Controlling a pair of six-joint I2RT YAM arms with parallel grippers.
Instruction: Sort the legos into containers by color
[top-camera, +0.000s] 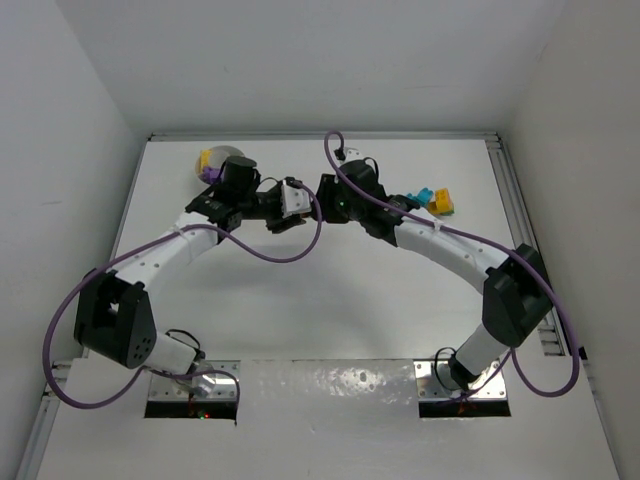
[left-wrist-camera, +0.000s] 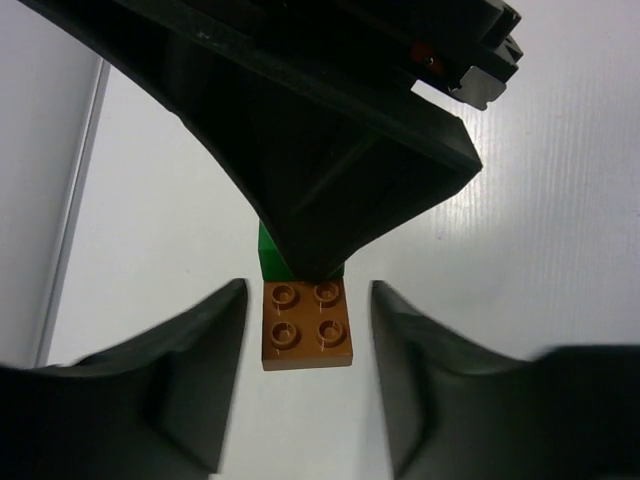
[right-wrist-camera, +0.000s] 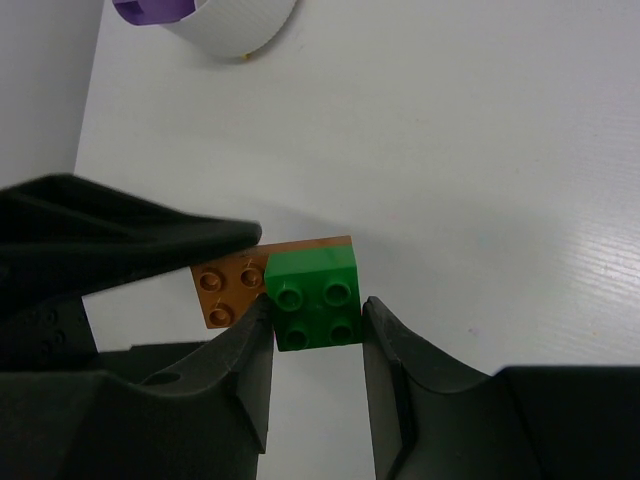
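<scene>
1. Done so far: the white bowl (top-camera: 233, 153) at the far left of the bench (top-camera: 330, 300) already holds a purple piece (top-camera: 210, 173) and a yellow piece (top-camera: 207, 159). I cannot tell which compartments they sit in.
2. In progress: an orange brick (left-wrist-camera: 308, 330) and a green brick (right-wrist-camera: 315, 300) sit touching each other between the two arms, seemingly clipped together, though I cannot be sure.
3. The right hand (right-wrist-camera: 317, 310) is clamped on the green brick. The left hand (left-wrist-camera: 308, 300) is narrow, its fingers (left-wrist-camera: 200, 370) flanking the orange brick with a slim gap on each side, not gripping.
4. Left to do: that pair needs sorting, and so do a teal brick (top-camera: 423, 194) and a yellow brick (top-camera: 441, 203) lying at the far right, well apart from the bowl.
5. In the way: the hands meet nose to nose, and the left one overhangs the orange brick, so room looks tight.
</scene>
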